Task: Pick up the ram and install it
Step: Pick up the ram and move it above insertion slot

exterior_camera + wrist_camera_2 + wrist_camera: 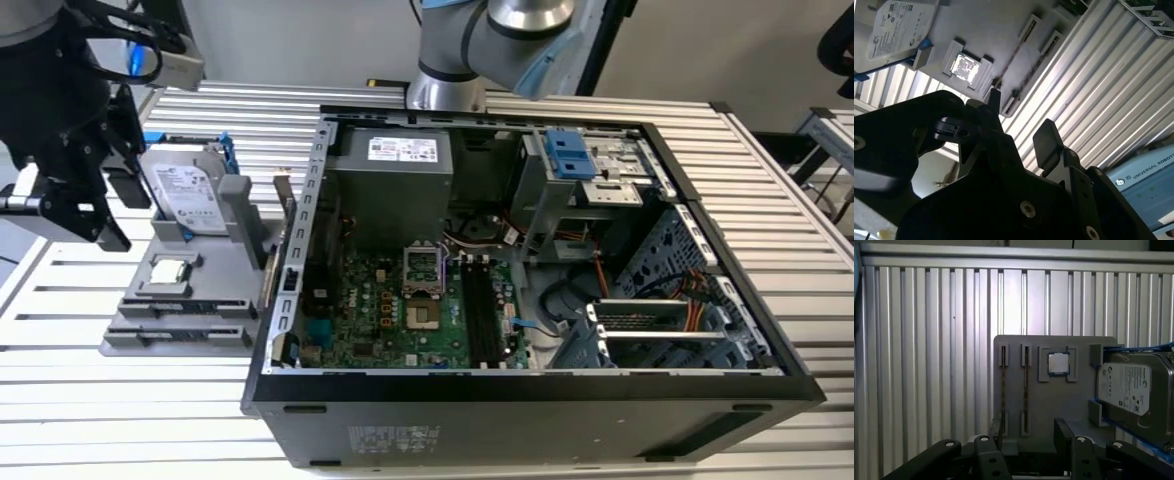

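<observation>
Grey holder (200,300): set on the slatted metal bench (120,410), just left of the open computer case (534,400) in the exterior view. A silver hard drive (187,190) is carried at its far end, a small square chip (170,270) at its middle, and two narrow grooves at its near end.
Task's thing: the ram (1025,385) (1015,50) is seen edge-on in both wrist views, stood in the groove nearer the chip.
Look: a thin, long, brownish strip is shown, held at each end by the holder. Its dark chips cannot be made out edge-on. A like strip (1003,385) is seen in the next groove.
Tool state: the tool (1026,429) (1021,114) (114,215) is spread wide, with nothing held between the fingers (1061,432).
Tool place: it is hung above the holder's left side, clear of it.
Key relation: the ram is judged to lie straight ahead of the tool, centred between the two fingers.
Long axis: it is laid across the line joining the fingers, so the strip's broad faces are presented to them; left to right in the scene, it is judged.
Progress: the ram is not yet gripped, and the black motherboard slots (478,305) are set well apart to the right.
</observation>
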Available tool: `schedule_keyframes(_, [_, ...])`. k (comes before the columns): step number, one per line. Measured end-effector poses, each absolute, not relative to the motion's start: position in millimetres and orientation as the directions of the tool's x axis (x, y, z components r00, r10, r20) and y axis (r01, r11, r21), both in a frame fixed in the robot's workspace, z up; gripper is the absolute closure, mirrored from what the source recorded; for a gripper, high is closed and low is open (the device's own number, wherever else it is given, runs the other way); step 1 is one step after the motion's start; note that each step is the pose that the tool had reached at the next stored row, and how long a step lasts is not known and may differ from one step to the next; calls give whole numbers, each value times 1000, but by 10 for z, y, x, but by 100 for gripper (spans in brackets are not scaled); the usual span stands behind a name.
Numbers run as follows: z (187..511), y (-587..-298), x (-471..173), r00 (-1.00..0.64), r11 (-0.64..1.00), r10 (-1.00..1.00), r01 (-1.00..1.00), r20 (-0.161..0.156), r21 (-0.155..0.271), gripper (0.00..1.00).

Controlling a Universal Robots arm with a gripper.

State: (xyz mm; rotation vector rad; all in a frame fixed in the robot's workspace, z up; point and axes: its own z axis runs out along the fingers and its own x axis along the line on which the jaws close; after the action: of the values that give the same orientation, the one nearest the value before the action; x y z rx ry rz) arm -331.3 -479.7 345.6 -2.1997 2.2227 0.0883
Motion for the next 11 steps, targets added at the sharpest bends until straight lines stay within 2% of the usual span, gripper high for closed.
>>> schedule_keyframes(11, [3274, -4797, -3312, -10, 9, -999, -999, -49, 31, 0])
